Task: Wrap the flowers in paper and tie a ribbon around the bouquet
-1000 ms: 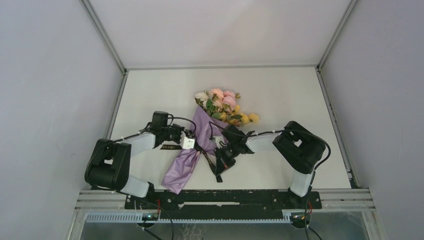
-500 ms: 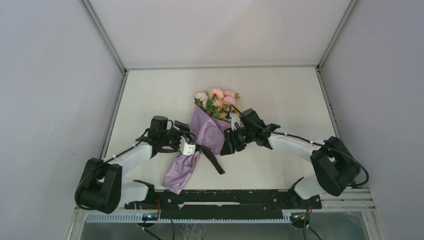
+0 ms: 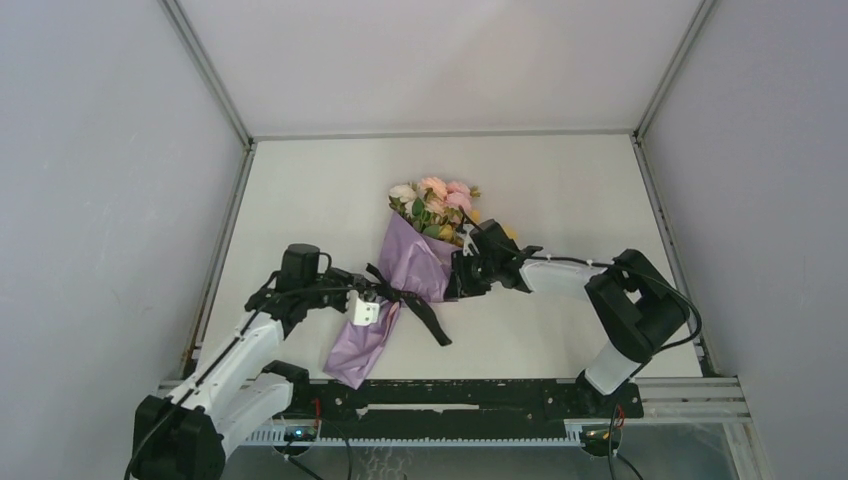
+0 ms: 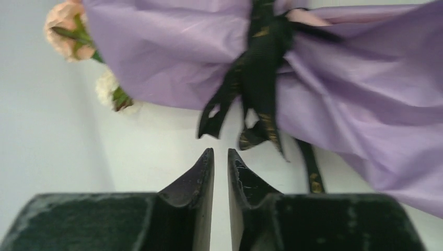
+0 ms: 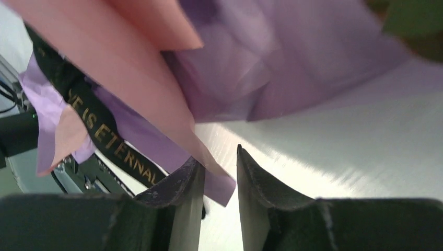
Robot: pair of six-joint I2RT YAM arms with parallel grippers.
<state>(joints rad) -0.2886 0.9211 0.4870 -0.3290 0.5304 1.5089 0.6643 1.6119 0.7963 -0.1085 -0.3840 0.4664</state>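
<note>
Between narrowly parted left gripper (image 4: 219,154) and right gripper (image 5: 218,154) — bouquet (image 3: 408,265) on a diagonal, blooms (image 3: 437,198) far-right, paper tail (image 3: 360,350) near-left

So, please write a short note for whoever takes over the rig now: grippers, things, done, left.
Left gripper: jaws slightly apart, empty, facing the ribbon.
Right gripper: slightly apart, a corner of the paper at its tips, seemingly not clamped.
The bouquet lies on the table, flowers at the far end.
Done: flowers wrapped, ribbon cinched round the middle; it looks tied.
Left: perhaps check the knot, then pull both arms back.
</note>
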